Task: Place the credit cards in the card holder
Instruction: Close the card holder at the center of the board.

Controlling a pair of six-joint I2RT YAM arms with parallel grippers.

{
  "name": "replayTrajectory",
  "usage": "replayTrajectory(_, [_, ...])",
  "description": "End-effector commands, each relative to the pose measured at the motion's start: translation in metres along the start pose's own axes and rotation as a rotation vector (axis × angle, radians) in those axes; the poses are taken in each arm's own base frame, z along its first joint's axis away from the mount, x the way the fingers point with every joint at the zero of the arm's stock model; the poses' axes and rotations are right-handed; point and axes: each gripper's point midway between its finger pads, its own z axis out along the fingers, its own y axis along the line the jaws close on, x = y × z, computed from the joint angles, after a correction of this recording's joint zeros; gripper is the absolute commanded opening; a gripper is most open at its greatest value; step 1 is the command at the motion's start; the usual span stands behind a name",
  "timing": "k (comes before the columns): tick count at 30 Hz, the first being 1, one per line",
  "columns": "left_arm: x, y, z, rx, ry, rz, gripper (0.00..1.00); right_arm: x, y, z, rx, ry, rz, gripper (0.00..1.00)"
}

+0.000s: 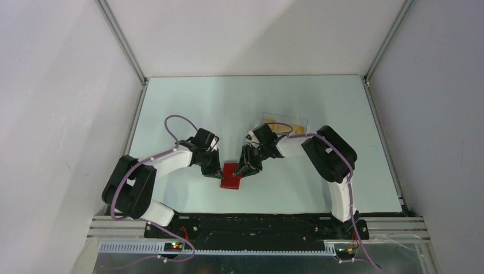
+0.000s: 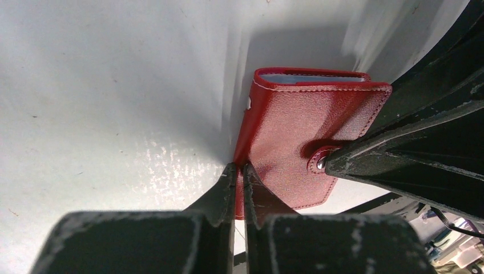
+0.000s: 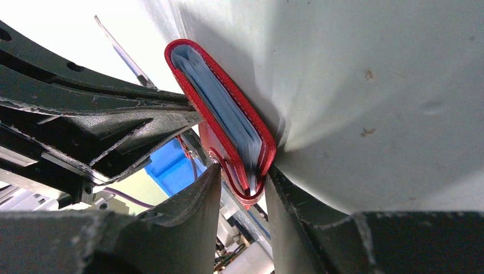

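Pinching holder (image 1: 231, 177) at mid near edge of surface (image 1: 188, 108): L end effector (image 2: 238, 171) clenched at spine, R end effector (image 3: 243, 171) grasping thick end. Prob light, floppy, slick; best held by spine.

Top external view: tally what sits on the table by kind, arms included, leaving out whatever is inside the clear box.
red card holder: 1
clear plastic box: 1
robot arms: 2, left arm and right arm
Total: 4

The fingers (image 3: 197, 208) clamp the red card holder (image 3: 225, 123).
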Motion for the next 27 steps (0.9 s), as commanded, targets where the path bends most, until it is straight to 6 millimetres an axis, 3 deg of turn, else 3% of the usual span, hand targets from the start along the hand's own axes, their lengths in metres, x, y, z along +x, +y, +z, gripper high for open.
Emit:
replayTrajectory(1, [0.007,0.002,0.009,-0.024,0.025,0.044,0.06,-0.002,-0.03,0.017,0.115,-0.025,-0.003,0.38])
replayTrajectory(19, [0.006,-0.002,0.009,-0.018,0.025,0.037,0.03,0.007,-0.092,0.037,0.461,-0.068,-0.028,0.28])
replayTrajectory(25, [0.007,-0.004,0.011,-0.016,0.031,0.04,0.02,0.02,-0.124,0.05,0.652,-0.024,-0.016,0.23])
replayTrajectory(27, [0.007,-0.005,0.011,-0.013,0.03,0.041,0.02,0.022,-0.124,0.053,0.654,-0.007,-0.013,0.21])
